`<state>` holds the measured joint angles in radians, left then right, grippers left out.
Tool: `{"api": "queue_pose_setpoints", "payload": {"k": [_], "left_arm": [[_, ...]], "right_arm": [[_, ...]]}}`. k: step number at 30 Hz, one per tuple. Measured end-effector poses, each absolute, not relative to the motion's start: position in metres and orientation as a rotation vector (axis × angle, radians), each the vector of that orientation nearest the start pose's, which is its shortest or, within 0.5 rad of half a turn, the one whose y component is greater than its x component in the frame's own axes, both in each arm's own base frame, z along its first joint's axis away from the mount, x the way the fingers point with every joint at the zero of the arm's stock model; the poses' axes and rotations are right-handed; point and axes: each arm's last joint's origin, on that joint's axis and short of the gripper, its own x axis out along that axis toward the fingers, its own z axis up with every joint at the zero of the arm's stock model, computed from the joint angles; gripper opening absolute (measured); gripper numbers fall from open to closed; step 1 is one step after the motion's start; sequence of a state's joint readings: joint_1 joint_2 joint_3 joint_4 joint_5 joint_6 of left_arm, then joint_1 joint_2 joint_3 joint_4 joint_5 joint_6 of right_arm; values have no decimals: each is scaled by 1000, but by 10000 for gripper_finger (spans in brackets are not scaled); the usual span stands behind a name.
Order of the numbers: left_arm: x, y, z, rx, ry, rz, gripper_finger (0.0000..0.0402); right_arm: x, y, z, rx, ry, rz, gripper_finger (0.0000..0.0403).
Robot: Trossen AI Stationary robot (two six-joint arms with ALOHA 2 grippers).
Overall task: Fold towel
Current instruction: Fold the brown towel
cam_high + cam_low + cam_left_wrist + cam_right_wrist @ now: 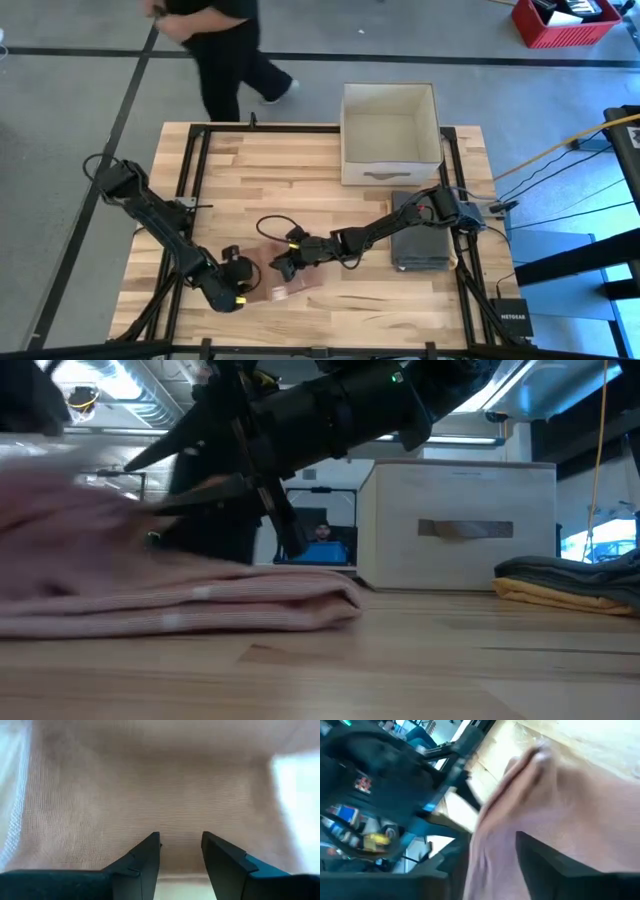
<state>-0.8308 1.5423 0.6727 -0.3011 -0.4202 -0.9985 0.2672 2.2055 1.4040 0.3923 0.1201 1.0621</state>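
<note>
The pink towel (285, 282) is flanked at the near table edge by the left gripper (243, 283), jaws parted, and the right gripper (283, 266), jaws also parted.

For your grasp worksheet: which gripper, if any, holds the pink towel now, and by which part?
Neither holds it. Both the left gripper and the right gripper are at the towel, but no clamped part shows.
</note>
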Motion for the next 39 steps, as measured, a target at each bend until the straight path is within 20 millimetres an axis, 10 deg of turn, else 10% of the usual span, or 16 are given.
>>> {"api": "queue_pose_setpoints", "payload": {"k": [7,13,21,31,39], "left_arm": [[169,-174,183,-407,1076,72,138],[173,-166,208,-377,764,171,138],[194,-168,173,-143,722,320,138],[195,-170,118,-145,1049,403,138],[194,-176,157,-292,1008,313,138]], "right_arm": [[463,124,145,850,458,-7,217],[459,126,160,629,500,217,227],[454,147,141,207,488,232,227],[454,153,87,136,596,193,227],[456,150,100,129,668,258,227]]}}
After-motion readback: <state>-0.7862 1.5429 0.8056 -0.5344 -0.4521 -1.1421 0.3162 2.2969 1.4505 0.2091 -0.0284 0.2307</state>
